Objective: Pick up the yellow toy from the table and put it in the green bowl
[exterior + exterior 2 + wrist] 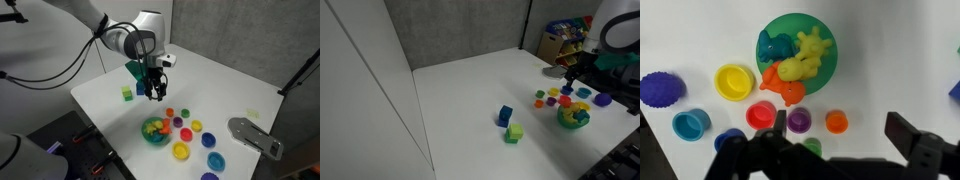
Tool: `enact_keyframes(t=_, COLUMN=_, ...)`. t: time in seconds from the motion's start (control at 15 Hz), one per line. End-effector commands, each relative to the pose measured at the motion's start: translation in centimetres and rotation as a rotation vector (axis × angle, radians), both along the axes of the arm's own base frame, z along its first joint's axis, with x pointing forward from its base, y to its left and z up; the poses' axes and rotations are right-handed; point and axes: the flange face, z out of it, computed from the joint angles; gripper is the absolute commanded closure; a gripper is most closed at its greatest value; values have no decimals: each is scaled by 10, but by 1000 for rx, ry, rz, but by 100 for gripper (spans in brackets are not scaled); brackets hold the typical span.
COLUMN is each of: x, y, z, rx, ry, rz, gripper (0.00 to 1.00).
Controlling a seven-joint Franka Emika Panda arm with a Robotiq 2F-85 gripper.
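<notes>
The teal-green bowl [782, 22] holds several toys in the wrist view: a yellow toy [796, 68] in the middle, a teal piece and an orange piece. The bowl also shows in both exterior views [154, 132] [573, 119]. My gripper [840, 126] is open and empty. It hangs above the small cups just beside the bowl, with nothing between its fingers. In both exterior views the gripper [153, 90] [570, 78] is above the table, near the bowl.
Small cups ring the bowl: yellow [734, 81], red [761, 115], purple [798, 121], blue [690, 124], and a purple spiky ball [660, 88]. A blue block [505, 115] and a green block [513, 132] lie apart. A grey metal part [255, 135] sits near the table edge.
</notes>
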Motion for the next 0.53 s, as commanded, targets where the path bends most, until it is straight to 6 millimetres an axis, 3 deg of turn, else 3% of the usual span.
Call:
enact_keyframes(t=0.0, x=9, y=0, z=43, rx=91, ry=-1, rz=92, gripper=0)
enact_keyframes(t=0.2, x=16, y=3, z=76, rx=181, ry=8, rz=171, gripper=0)
enact_keyframes(t=0.47, x=19, y=10, z=127, rx=156, ry=38, rz=178, gripper=0)
